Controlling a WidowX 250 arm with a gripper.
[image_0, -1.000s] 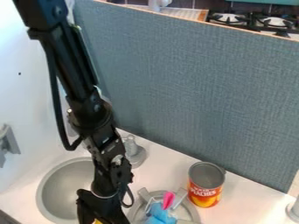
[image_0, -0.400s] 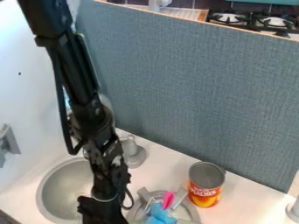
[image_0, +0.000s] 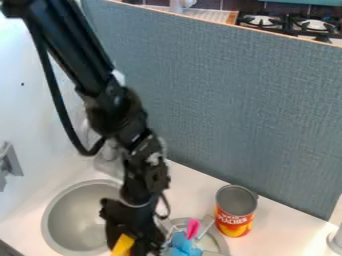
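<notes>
We find gripper blurred, lower end cut off by bottom edge. Yellow thing cut off there too; we cannot tell what it is. Blue thing also cut off. Right edge crops grey fixture.

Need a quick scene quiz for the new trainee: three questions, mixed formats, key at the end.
1. What colour is the object at the pincer?
A) Green
B) Yellow
C) White

2. True or false: in the picture, the can stands to the right of the grey basin.

3. Fill in the colour: at the round grey holder, just above the blue item in the picture, there is a ____ item.

Key: 1. B; 2. True; 3. pink
</notes>
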